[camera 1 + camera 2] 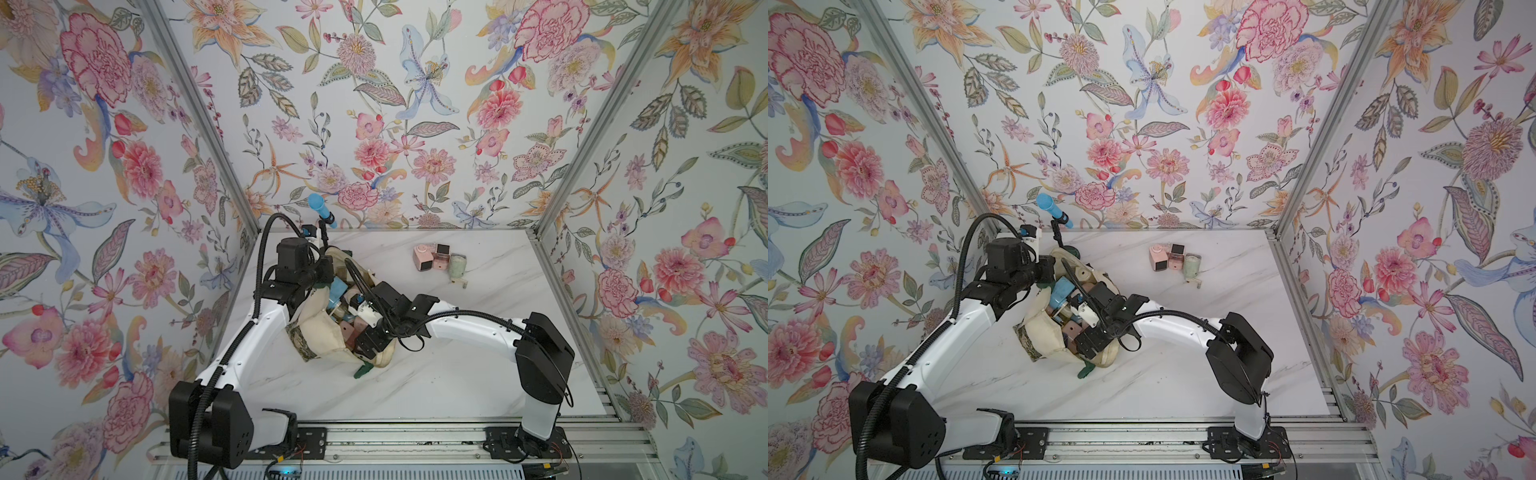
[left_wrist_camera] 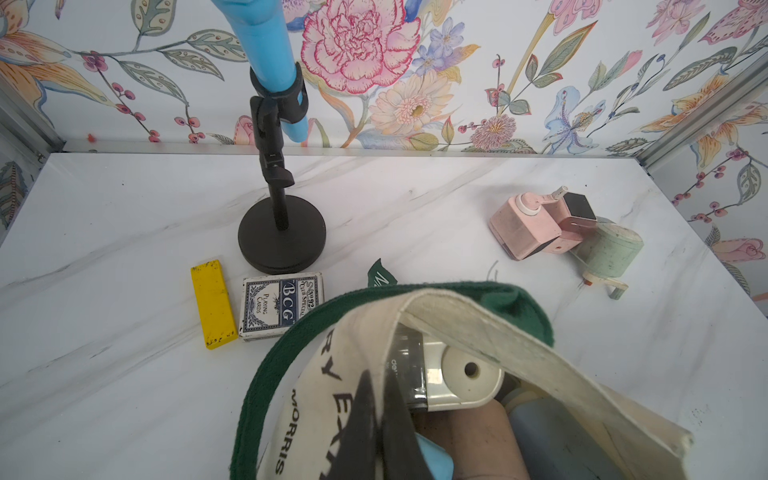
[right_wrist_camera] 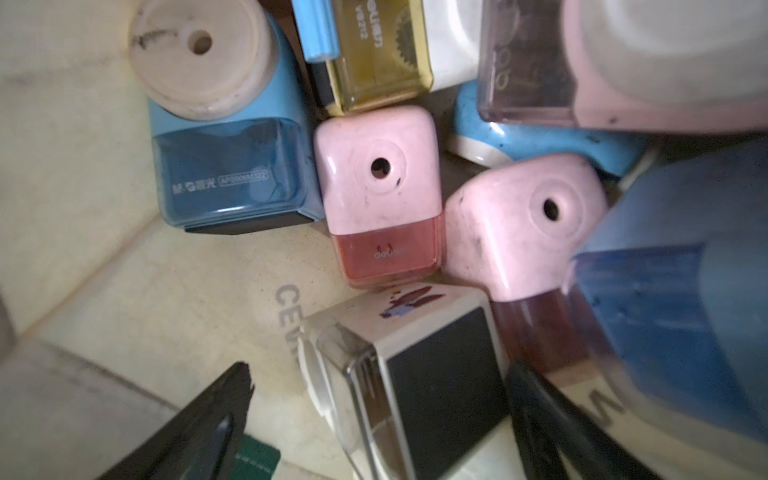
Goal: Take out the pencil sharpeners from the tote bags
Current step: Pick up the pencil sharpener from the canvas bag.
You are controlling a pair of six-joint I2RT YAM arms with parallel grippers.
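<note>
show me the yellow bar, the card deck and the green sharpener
yellow bar (image 2: 212,304): left wrist view, middle of its top face
card deck (image 2: 281,305): left wrist view, printed face
green sharpener (image 2: 609,251): left wrist view, round body

My left arm (image 1: 245,345) rises from the near left corner of the surface and reaches toward the far edge, with the wrist bent downward. My left gripper (image 2: 376,415) is clamped tight on the rim of the tote bag (image 2: 478,330). My right arm (image 1: 469,324) extends from the near right corner toward the middle, wrist pitched down. My right gripper (image 3: 380,368) is spread wide and holds nothing.
</note>
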